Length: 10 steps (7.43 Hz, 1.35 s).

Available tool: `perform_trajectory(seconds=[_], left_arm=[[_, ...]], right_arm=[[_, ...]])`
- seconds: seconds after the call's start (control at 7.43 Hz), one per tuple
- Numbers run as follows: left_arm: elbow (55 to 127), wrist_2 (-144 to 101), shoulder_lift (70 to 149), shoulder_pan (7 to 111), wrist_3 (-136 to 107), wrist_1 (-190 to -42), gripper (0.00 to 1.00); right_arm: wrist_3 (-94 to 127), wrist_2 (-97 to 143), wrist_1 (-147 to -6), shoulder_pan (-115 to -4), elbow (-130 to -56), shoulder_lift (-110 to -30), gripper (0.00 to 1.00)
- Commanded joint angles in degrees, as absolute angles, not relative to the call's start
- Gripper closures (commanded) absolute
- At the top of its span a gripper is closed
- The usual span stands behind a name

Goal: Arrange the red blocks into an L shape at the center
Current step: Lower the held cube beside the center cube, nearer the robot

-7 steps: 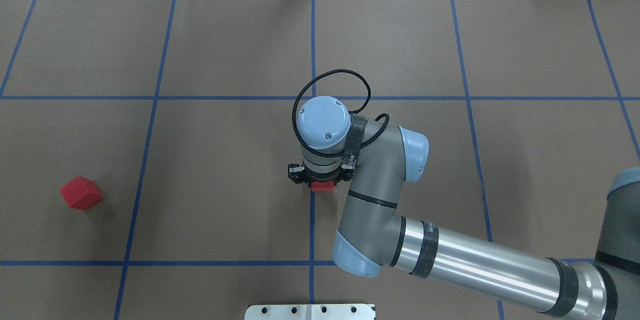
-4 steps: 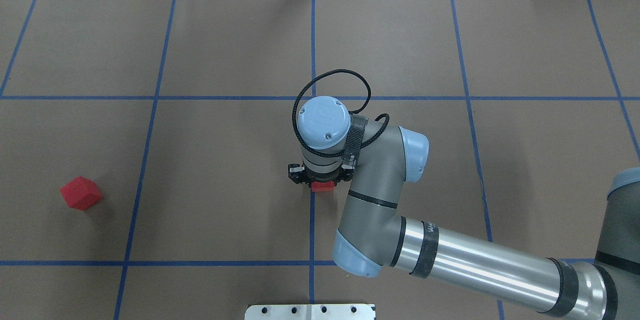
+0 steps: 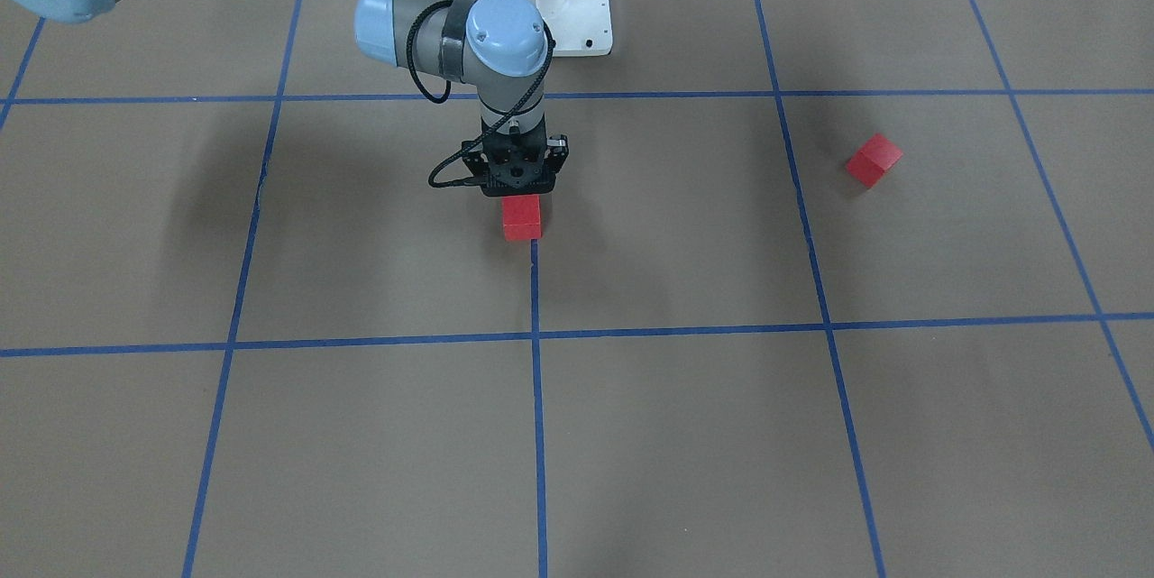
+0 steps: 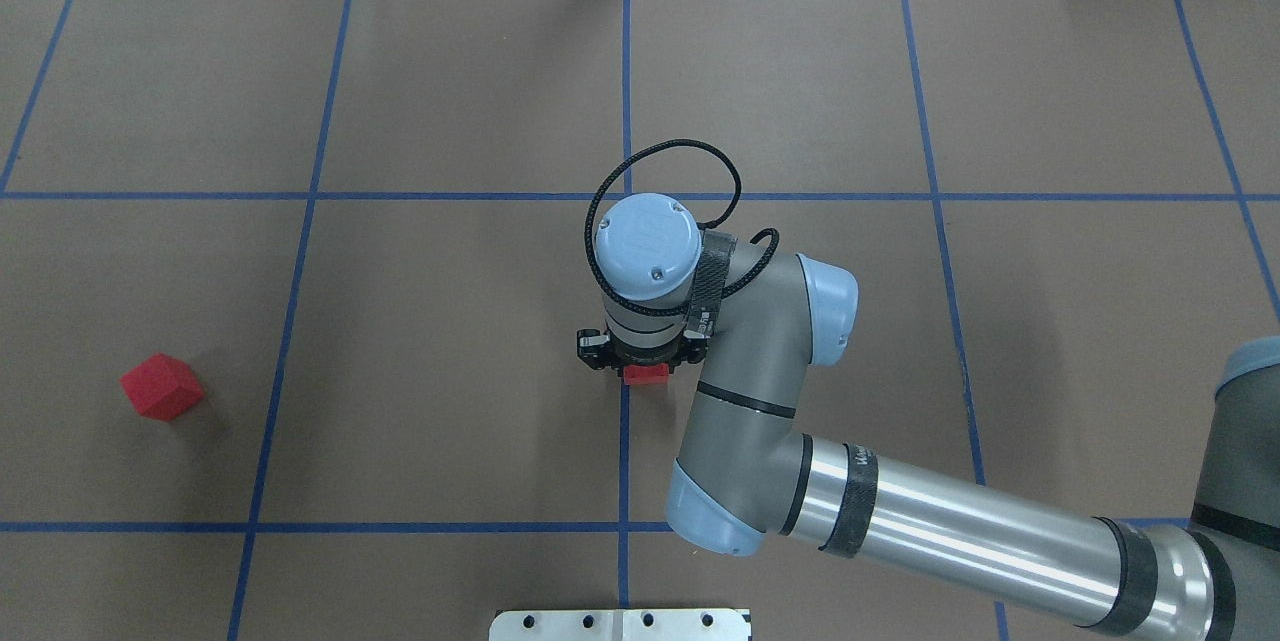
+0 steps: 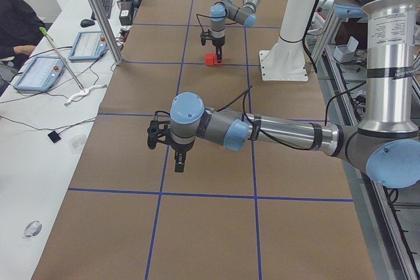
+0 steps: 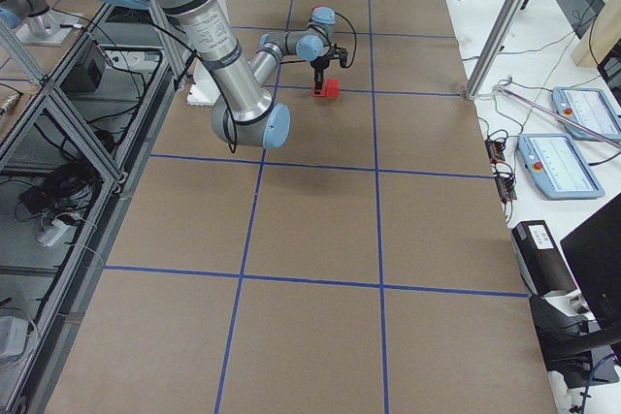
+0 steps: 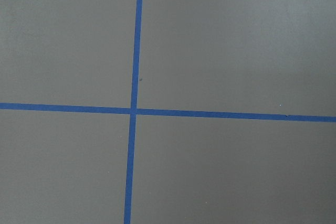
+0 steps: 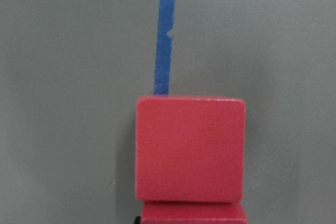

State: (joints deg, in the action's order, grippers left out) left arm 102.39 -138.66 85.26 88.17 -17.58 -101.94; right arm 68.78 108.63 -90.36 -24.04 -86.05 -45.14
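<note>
Red blocks (image 3: 522, 217) in the front-facing view sit on the middle tape line (image 3: 535, 289), just at the 6 o'clock side of the right end effector (image 3: 518, 193). It points straight down off a bent wrist, and the arm comes in from 10 o'clock. The housing hides the fingers, so I can't tell if they're apart or pinched on anything. A stray red block (image 3: 873, 160) lies well apart at 3 o'clock, turned cornerwise, with nothing in between.

Overhead: the right arm reaches in from 4 o'clock and the wrist cap covers most of the end effector. Only a bit of the red blocks (image 4: 646, 374) peeks out at its 6 o'clock, on the tape line. The stray red block (image 4: 162, 387) is way out at 9 o'clock, across one blue line.

Left side view: the left end effector (image 5: 180, 160) hangs pointing down over the brown tabletop (image 5: 210, 227). The red blocks (image 5: 211, 60) are well apart from it, up at 12 o'clock. Open or closed, can't tell.

Right side view: the red blocks (image 6: 328, 89) are tucked under the right end effector, far up the tabletop.

Left wrist cam: just paper and a tape cross.

Right wrist cam: one red cube fills the middle, touching a second at the 6 o'clock frame edge. The tape line runs off toward 12 o'clock.
</note>
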Motion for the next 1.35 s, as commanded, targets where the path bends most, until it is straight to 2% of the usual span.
perform_trajectory(seconds=[0.0,0.27,0.67,1.21], left_arm=[[102.4,-140.4,85.2,88.2,-17.6,-101.9,0.0],[102.4,-140.4,85.2,88.2,-17.6,-101.9,0.0],[102.5,-140.4,85.1,88.2,-17.6,-101.8,0.0],[102.5,-140.4,85.3,88.2,-17.8,-101.7,0.0]], right_arm=[[68.5,108.6,-90.4,-24.0,-86.0,-45.2,0.38],[68.4,108.6,-90.4,-24.0,-86.0,-45.2,0.37],[68.5,108.5,-90.4,-23.9,-86.0,-45.1,0.0],[68.2,108.7,-90.9,-24.5,-88.6,-45.0,0.0]])
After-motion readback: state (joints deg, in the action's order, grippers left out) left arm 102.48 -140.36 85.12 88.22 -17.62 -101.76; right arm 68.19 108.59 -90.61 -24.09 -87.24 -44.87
